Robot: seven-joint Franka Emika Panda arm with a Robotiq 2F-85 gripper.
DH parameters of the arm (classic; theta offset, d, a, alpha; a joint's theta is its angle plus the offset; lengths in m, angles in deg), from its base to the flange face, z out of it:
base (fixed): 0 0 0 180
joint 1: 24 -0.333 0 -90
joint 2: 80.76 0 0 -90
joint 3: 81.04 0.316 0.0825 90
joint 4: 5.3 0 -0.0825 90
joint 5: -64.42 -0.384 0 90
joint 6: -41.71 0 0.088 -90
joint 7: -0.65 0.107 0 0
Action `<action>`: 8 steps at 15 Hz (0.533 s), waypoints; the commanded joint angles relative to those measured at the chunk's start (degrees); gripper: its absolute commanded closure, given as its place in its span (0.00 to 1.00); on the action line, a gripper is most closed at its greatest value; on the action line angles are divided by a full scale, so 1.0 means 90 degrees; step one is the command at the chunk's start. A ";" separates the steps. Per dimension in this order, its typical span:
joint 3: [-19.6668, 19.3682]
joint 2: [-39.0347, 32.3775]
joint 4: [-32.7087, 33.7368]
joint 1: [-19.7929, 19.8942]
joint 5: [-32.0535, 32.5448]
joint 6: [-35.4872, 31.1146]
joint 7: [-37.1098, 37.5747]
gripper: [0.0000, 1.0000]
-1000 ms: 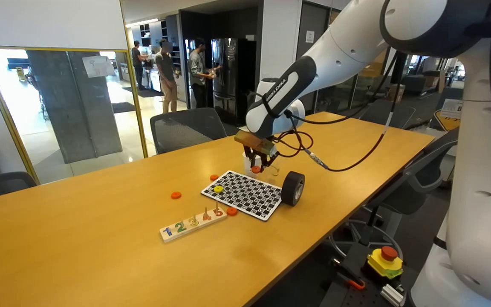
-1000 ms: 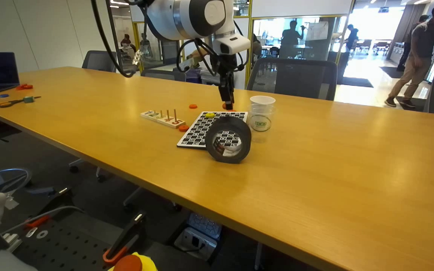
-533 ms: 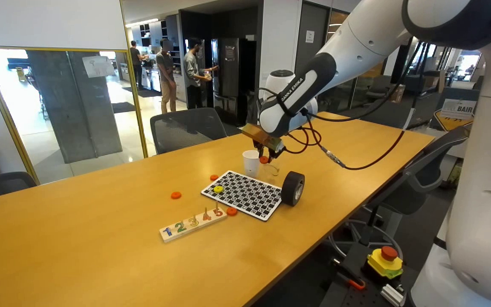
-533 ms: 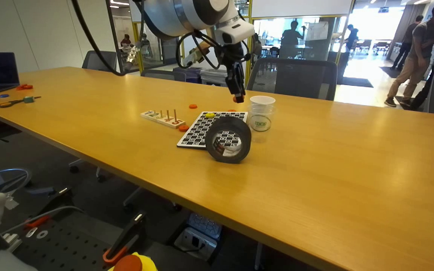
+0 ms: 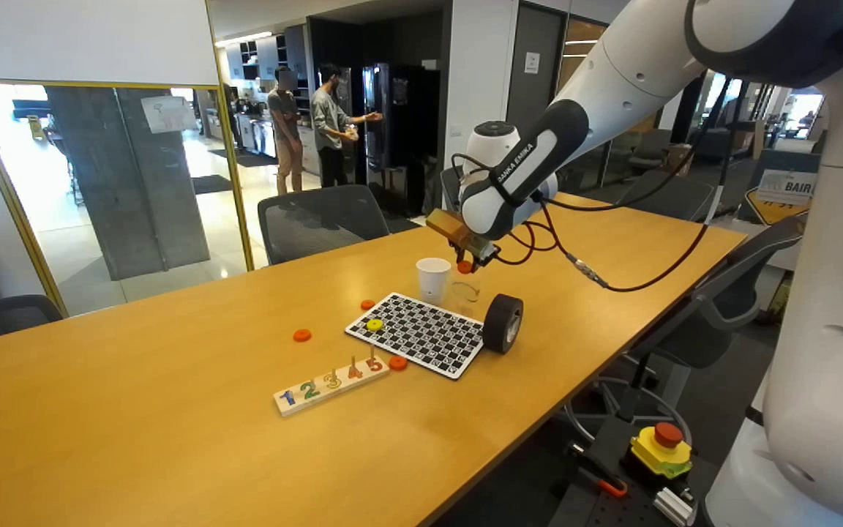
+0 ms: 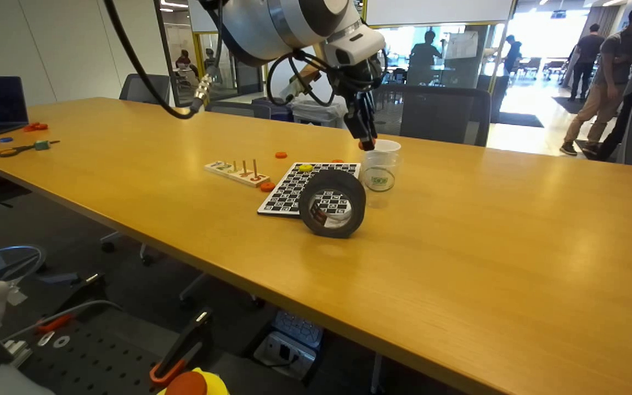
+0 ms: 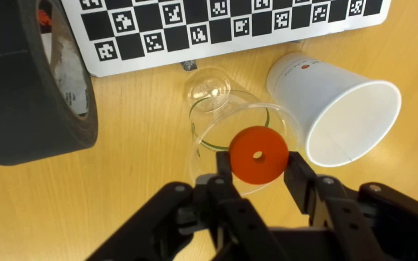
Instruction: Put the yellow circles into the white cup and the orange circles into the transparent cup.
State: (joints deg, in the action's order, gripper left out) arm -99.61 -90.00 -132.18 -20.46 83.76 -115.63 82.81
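Pinching an orange disc (image 7: pixel 258 169) by its edges, the claw (image 7: pixel 258 161) partly spread around it, above the clear cup (image 7: pixel 227 125), white cup (image 7: pixel 314 90) just beside, yellow disc (image 5: pixel 375 325) on the checkered board (image 5: pixel 429 337).

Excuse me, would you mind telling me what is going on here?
A robot arm holds an orange circle up in its gripper; in the wrist view, the circle overlaps the mouth of the transparent cup, beside the white cup. A yellow circle lies on the checkered board, and three more orange circles lie on the table.
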 commanded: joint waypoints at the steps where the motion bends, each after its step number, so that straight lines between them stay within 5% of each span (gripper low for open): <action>1: -0.0039 -0.0145 0.0097 0.0074 0.0137 -0.0269 0.0235 0.80; 6: -0.0093 -0.0288 0.0164 0.0079 0.0077 -0.0337 0.0239 0.80; 8: -0.0108 -0.0320 0.0178 0.0080 0.0023 -0.0374 0.0226 0.33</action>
State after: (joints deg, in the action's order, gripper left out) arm -100.02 -92.06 -131.73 -19.72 83.76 -117.31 83.76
